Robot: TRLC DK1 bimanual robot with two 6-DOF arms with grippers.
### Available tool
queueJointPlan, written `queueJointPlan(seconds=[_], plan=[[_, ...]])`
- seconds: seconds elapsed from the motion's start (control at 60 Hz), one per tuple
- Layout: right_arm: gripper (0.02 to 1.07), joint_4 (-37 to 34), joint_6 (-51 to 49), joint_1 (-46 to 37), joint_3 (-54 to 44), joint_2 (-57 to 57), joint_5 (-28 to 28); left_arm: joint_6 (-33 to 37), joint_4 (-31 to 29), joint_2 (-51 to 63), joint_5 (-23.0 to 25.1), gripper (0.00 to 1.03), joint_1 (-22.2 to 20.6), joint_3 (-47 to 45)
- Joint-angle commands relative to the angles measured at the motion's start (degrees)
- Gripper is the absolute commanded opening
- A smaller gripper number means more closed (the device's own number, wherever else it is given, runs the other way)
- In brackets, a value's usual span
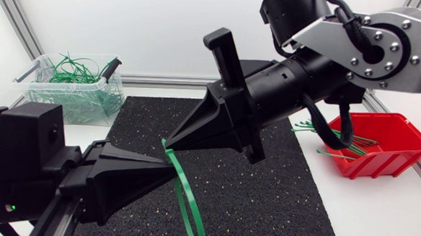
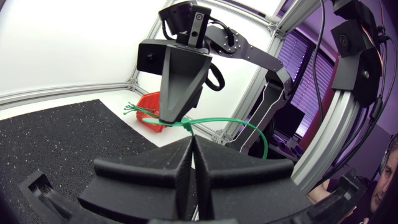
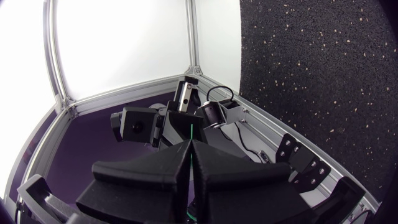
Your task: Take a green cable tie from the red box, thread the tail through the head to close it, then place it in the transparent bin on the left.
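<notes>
A green cable tie (image 1: 185,196) hangs in a long loop above the black mat, and its upper end sits where my two grippers meet. My left gripper (image 1: 172,166), coming from the lower left, is shut on the tie. My right gripper (image 1: 167,139) comes from the upper right and is shut on the same tie just above. In the left wrist view the tie (image 2: 249,124) arcs away past my shut left gripper (image 2: 189,140), with the right gripper (image 2: 168,118) pinching its end. In the right wrist view a thin green strip (image 3: 191,129) shows ahead of the shut right gripper (image 3: 189,143).
The red box (image 1: 393,146) with several green ties stands at the right, also seen in the left wrist view (image 2: 151,106). The transparent bin (image 1: 74,96) holding closed ties is at the back left. A black speckled mat (image 1: 279,194) covers the middle.
</notes>
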Motion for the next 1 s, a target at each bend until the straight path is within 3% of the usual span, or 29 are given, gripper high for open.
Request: queueJointPlan(seconds=[0.0, 0.283, 0.45, 0.6, 0.733, 0.783, 0.983], plan=[[0.08, 1.67, -0.06, -0.65, -0.05, 2.13, 2.18, 0.73, 0.05, -0.34, 2.78, 0.04, -2.46, 2.51], [0.08, 1.59, -0.06, -0.82, -0.67, 1.87, 2.71, 0.73, -0.74, -0.61, 2.34, 0.04, -3.07, 2.95], [0.09, 0.97, -0.76, -0.21, -0.93, -0.68, 1.92, 0.9, -2.59, 0.1, 2.86, 0.04, 0.44, 2.87], [0.25, -2.46, -4.45, -0.56, -0.67, -3.06, 1.74, 1.08, -7.07, 0.98, 4.27, 0.04, 3.17, 4.62], [0.5, -8.52, -11.57, -1.0, 0.3, -4.64, 3.32, 1.69, -9.71, 1.86, 4.8, 0.04, 4.49, 6.73], [0.6, -10.81, -15.18, -0.73, 0.65, -5.6, 6.4, 1.96, -10.59, 2.3, 4.71, 0.04, 4.66, 7.7], [0.79, -14.85, -21.59, -0.73, 0.91, -8.77, 18.18, 5.74, -17.27, 4.14, 1.9, 0.04, 7.91, 12.53]])
